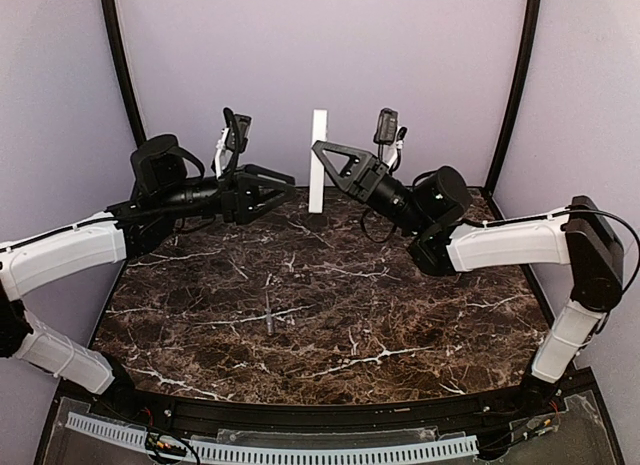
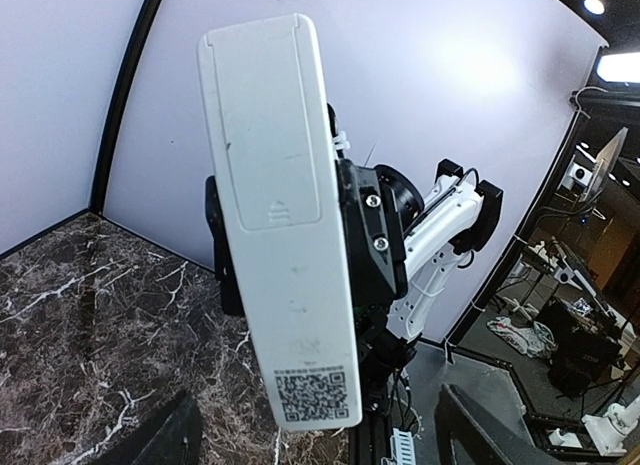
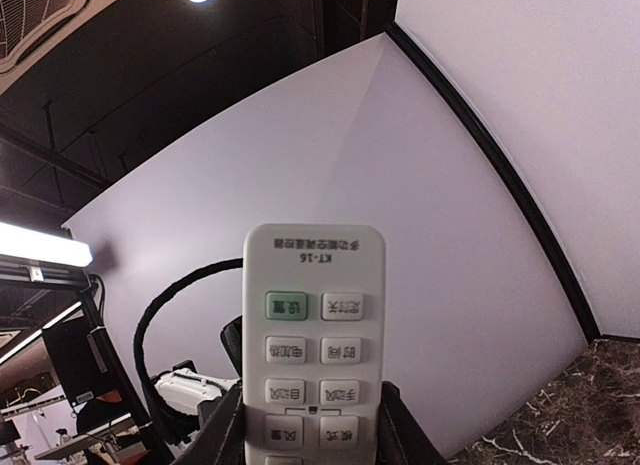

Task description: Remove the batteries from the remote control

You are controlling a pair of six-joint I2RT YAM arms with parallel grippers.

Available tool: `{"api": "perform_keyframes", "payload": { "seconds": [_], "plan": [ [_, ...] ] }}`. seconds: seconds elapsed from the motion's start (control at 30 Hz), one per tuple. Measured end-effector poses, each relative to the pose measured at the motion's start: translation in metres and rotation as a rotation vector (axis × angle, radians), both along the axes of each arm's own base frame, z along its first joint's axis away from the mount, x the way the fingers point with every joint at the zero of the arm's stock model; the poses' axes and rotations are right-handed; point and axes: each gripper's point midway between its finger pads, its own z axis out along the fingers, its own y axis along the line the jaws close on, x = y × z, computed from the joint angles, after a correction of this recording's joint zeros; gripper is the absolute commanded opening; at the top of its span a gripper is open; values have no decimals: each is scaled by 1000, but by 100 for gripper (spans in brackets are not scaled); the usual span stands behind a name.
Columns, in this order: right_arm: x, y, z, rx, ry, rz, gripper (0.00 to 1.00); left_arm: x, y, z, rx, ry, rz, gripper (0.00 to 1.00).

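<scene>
White plastic is pinched mid-body in my right claw (image 1: 325,165): the remote control (image 1: 319,130) stands upright, lifted off the desk (image 1: 400,325), with its back turned toward my left claw (image 1: 283,195). That claw is spread wide just beside it, facing the shut battery cover (image 2: 270,155), I judge ready to take the remote over. Well below both, a thin grey tool (image 1: 270,315) lies unused.

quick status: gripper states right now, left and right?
Left gripper: open, holding nothing.
Right gripper: closed on the remote, held upright off the table.
</scene>
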Motion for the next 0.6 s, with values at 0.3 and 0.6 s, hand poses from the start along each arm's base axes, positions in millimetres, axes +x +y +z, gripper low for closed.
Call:
{"api": "perform_keyframes", "payload": {
  "seconds": [0.3, 0.6],
  "plan": [
    [-5, 7, 0, 17, -6, 22, 0, 2, -25, -6, 37, -38, -19, 72],
    [2, 17, -19, -12, 23, 28, 0, 9, -30, -13, 69, -51, 9, 53]
  ]
}}
